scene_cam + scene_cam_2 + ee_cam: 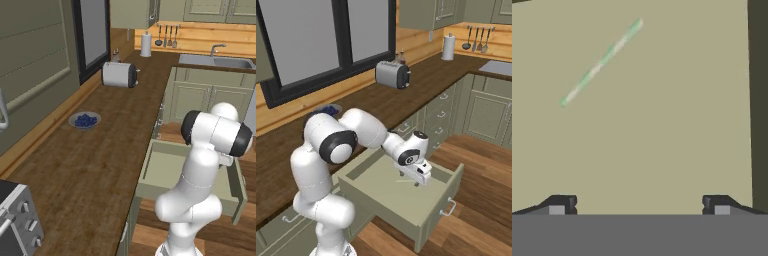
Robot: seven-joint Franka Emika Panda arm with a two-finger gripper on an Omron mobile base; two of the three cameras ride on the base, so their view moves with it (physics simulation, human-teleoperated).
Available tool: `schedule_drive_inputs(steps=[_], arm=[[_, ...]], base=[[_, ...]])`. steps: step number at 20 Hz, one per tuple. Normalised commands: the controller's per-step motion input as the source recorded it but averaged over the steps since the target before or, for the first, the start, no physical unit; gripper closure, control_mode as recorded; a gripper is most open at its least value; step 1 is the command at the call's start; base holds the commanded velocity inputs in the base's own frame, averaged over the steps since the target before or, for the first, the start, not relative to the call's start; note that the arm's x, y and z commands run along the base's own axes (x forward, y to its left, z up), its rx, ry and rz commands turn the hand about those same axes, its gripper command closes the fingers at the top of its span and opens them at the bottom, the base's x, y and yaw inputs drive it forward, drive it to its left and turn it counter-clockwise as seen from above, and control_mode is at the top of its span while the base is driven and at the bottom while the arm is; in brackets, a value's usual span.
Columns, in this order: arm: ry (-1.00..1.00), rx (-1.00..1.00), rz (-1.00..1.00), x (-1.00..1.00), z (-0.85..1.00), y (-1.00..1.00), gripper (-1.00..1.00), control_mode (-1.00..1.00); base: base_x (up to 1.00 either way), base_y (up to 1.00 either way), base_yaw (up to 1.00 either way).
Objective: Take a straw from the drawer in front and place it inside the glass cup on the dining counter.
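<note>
Kitchen scene, dark wood surface (90, 165) running along the wall with a toaster (119, 74) and a bowl of blueberries (84, 120) on it, sink (220, 62) at the far right. Sage-green drawer (431, 212) pulled fully out below the surface, pale green floor inside. Arm bent over and down into the drawer.

Pincer (639, 204) spread wide, nothing between the tips, nothing held. It hangs over the drawer floor looking straight down, not touching anything as far as the hand view tells.

Straw (602, 62) lies flat on the drawer floor, alone, well clear of the drawer walls. In the hand view it sits above and left of the pincer, apart from it, long axis on a diagonal from lower left to upper right. In the right base view the straw (405, 181) pokes out as a thin pale line just left of the hand, near the middle of the drawer.

Key relation: the straw is off-centre from the open tips and skewed to the line between them. Likely next need: shift the hand toward the straw, roll the wrist so the tips straddle it crosswise, then descend. Thin and flat-lying, so a grasp could easily slip.

Glass cup and dining counter not addressed at this stage; pick step not yet done.
</note>
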Motion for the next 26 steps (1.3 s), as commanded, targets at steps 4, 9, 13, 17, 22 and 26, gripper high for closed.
schedule_drive_inputs(steps=[4,9,13,17,22,26], arm=[[0.14,0.02,-0.48,0.28,-0.15,0.00,-1.00,-1.00],[0.19,0.00,-0.39,0.37,-0.29,0.00,-1.00,-1.00],[0.17,0.00,-0.27,0.35,-0.29,-0.05,-1.00,-1.00],[0.15,0.00,-0.15,0.39,-0.33,-0.14,-1.00,-1.00],[0.01,0.00,-0.02,0.29,-0.33,-0.14,-1.00,-1.00],[0.00,0.00,0.00,0.27,-0.26,-0.16,-1.00,-1.00]], base=[[0.00,0.00,0.00],[0.00,0.00,0.00],[0.00,0.00,0.00],[0.00,0.00,0.00],[0.00,0.00,0.00],[0.00,0.00,0.00]])
